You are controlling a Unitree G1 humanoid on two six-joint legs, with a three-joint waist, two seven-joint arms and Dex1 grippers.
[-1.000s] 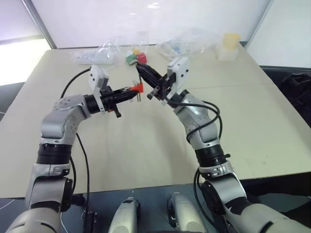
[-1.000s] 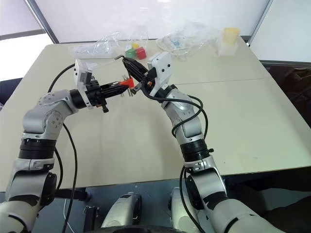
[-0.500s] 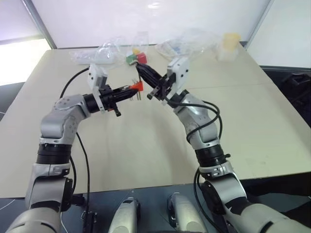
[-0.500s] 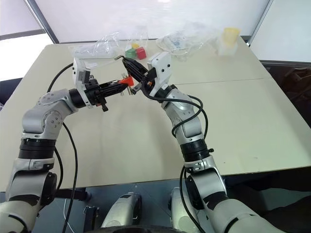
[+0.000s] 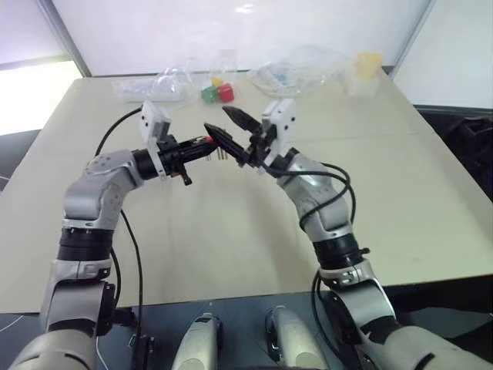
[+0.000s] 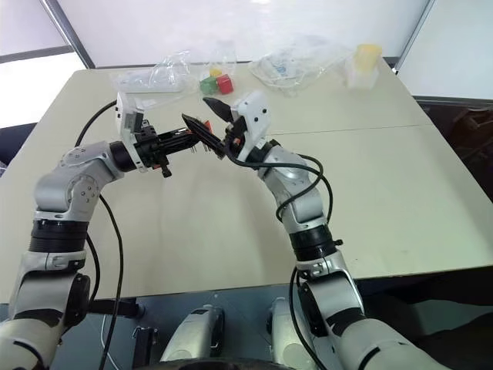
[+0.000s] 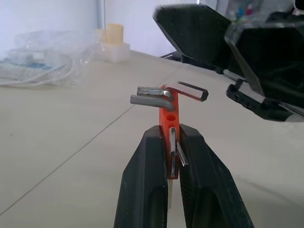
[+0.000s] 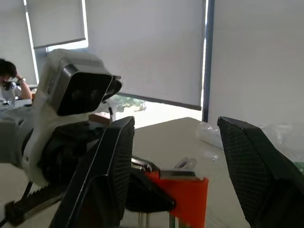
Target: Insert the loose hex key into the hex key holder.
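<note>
Left end effector [image 7: 173, 156] was clamped on the lower part of the hex key holder [image 7: 169, 111], the orange block held up in the air over the middle of the desk [image 5: 231, 239], well off its surface. Right end effector [image 5: 233, 129] stood with fingers apart, both above and to one side of the holder, touching nothing that could be made out. Several keys sat in the holder: two bent ends stuck out on one side at the top, and another thin dark key [image 7: 192, 90] poked out the other side, toward the right end effector. Likely that was the loose hex key, seated or nearly seated; how deep it sat could not be told.

Handling judgement: the key looked like a thin steel rod, so stiff, light, smooth and easy to let slip or twist between flat pads. Best hold would be across the long leg near the bend, leaving the tip free. The holder looked like small rigid plastic, light, and a firm pinch low on the body kept the slots clear. Pushing off-axis could jam the key or lever the holder out of the grip
</note>
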